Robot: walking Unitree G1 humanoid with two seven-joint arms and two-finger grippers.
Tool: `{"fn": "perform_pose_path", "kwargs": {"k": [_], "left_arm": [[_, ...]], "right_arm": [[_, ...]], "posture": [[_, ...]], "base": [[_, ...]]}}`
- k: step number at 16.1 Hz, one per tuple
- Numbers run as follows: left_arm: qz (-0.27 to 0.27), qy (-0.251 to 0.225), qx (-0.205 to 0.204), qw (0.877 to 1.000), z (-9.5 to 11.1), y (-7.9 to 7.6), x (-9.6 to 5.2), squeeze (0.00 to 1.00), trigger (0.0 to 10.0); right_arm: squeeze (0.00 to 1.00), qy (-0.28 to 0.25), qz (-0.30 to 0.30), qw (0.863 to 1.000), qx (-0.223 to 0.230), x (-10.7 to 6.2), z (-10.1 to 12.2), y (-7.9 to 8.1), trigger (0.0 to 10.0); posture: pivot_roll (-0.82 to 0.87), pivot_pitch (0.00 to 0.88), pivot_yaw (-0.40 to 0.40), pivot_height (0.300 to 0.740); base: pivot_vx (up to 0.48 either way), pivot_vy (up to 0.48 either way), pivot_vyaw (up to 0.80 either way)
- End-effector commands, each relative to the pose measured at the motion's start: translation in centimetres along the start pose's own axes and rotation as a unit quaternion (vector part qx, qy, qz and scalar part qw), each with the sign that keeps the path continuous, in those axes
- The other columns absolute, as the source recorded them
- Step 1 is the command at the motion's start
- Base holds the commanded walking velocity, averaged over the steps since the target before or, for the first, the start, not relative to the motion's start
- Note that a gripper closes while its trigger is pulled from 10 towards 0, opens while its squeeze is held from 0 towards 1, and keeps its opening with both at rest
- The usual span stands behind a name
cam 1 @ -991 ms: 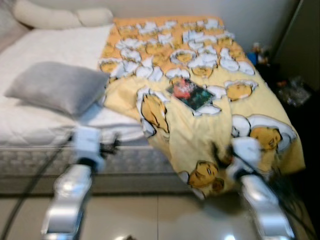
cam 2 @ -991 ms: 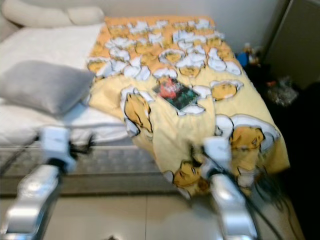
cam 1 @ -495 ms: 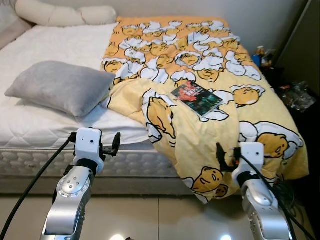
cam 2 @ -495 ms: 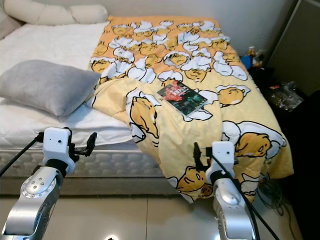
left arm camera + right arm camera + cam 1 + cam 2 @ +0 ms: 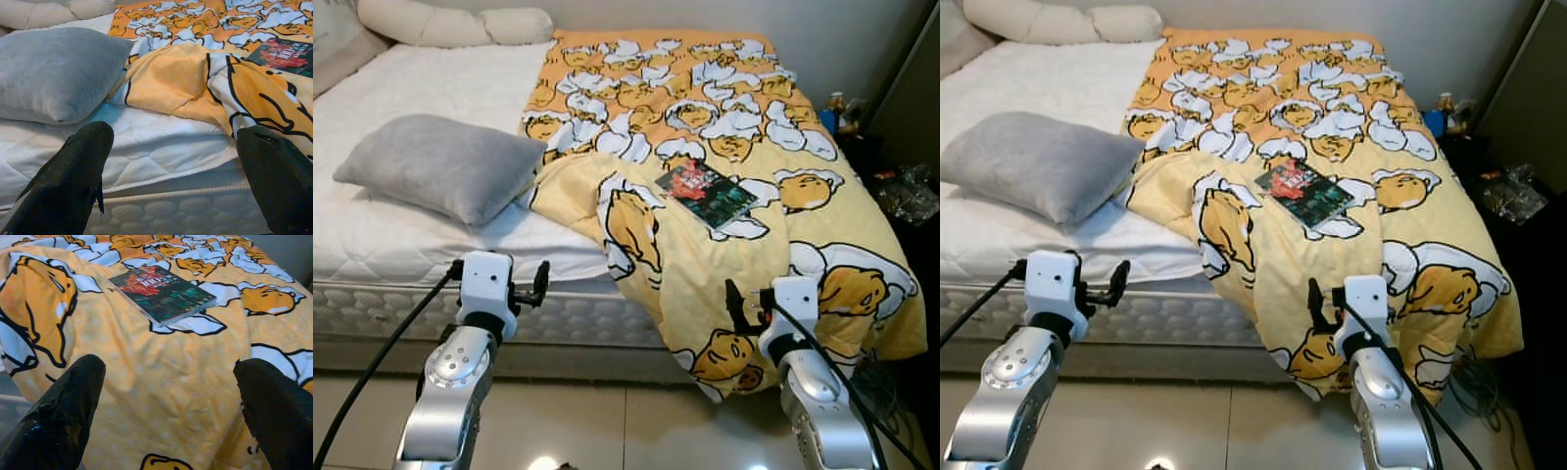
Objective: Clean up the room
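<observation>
Yellow blanket [image 5: 705, 245] under a book [image 5: 708, 195]; left gripper [image 5: 171, 171] and right gripper [image 5: 166, 406] both spread, empty.

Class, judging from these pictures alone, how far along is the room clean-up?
Nothing looks tidied yet. The yellow cartoon-print quilt lies rumpled and hangs off the white mattress, a dark paperback book rests on it, and the grey pillow sits askew. In hand: nothing; the left pincer and right pincer are open and empty before the bed. Everything remains.
</observation>
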State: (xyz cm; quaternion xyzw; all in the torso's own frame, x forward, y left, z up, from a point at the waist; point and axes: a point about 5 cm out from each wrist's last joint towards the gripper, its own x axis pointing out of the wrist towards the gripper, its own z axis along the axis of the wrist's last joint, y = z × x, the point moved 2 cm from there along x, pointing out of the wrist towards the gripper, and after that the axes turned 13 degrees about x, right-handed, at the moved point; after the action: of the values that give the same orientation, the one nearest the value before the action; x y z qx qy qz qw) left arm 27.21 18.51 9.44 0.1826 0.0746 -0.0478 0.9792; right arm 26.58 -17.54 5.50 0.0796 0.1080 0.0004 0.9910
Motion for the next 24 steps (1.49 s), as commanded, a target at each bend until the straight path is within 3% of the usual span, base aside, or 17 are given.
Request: {"fn": "perform_pose_path", "kwargs": {"k": [1, 19, 24], "left_arm": [[-0.003, -0.001, 0.002, 1.000, -0.04, 0.03, 0.01, 0.00, 10.0], [-0.013, -0.009, 0.005, 1.000, 0.04, -0.23, 0.37, 0.00, 10.0], [-0.013, -0.015, -0.003, 1.000, 0.28, -0.26, 0.61, 0.00, 10.0]], "right_arm": [[0.00, -0.003, -0.001, 1.000, -0.006, 0.16, 0.22, -0.04, 10.0], [0.00, 0.001, -0.001, 1.000, -0.010, -0.12, -0.08, 0.08, 10.0], [0.00, -0.002, 0.002, 1.000, -0.009, 0.43, 0.20, 0.42, 10.0]], "posture": [[0.07, 0.000, 0.025, 0.740], [0.05, 0.000, 0.037, 0.740], [0.05, 0.000, 0.035, 0.740]], "base": [[0.240, 0.000, 0.00], [0.300, 0.000, -0.04], [0.000, 0.000, 0.00]]}}
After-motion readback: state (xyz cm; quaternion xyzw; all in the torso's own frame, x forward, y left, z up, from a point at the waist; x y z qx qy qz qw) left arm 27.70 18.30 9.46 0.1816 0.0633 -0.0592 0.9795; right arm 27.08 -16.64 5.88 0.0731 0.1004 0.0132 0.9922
